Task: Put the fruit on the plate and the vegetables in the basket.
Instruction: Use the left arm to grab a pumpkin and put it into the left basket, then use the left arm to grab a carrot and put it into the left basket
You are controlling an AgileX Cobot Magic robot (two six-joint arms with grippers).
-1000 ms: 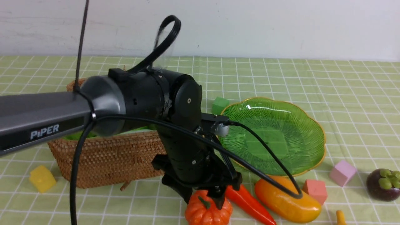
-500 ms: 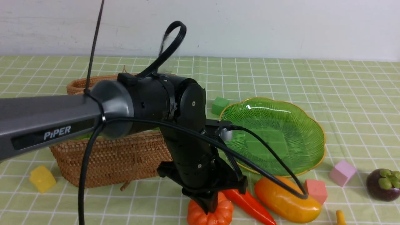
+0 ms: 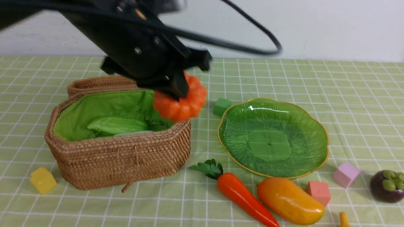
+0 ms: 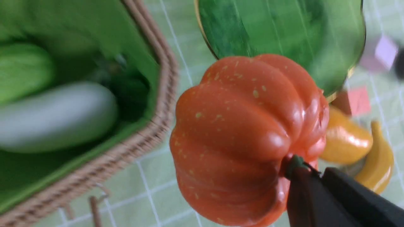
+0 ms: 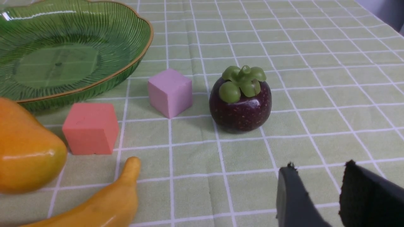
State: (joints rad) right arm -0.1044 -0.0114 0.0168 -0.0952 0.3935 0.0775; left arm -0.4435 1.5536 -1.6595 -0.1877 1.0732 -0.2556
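Observation:
My left gripper [image 3: 178,90] is shut on the green stem of the small orange pumpkin [image 3: 181,102] and holds it in the air over the right rim of the wicker basket [image 3: 116,157]. A cucumber [image 3: 116,125] and a white radish [image 4: 56,116] lie inside on the green lining. The green plate [image 3: 273,110] is bare. In front of it lie the carrot [image 3: 243,195], mango [image 3: 290,200] and banana [image 5: 104,201]; the mangosteen [image 5: 241,104] stands at the right. My right gripper [image 5: 318,165] is open and holds nothing, close to the mangosteen.
Small cubes lie on the checked cloth: yellow [image 3: 42,179] left of the basket, green [image 3: 222,106] behind the plate, pink [image 3: 346,174] and red [image 3: 318,192] between mango and mangosteen. The basket's lid [image 3: 98,83] hangs open at the back.
The left gripper shut on the pumpkin's stem at the table's front, then rose and swung back-left with it to above the basket's right edge. The right gripper has stayed still.

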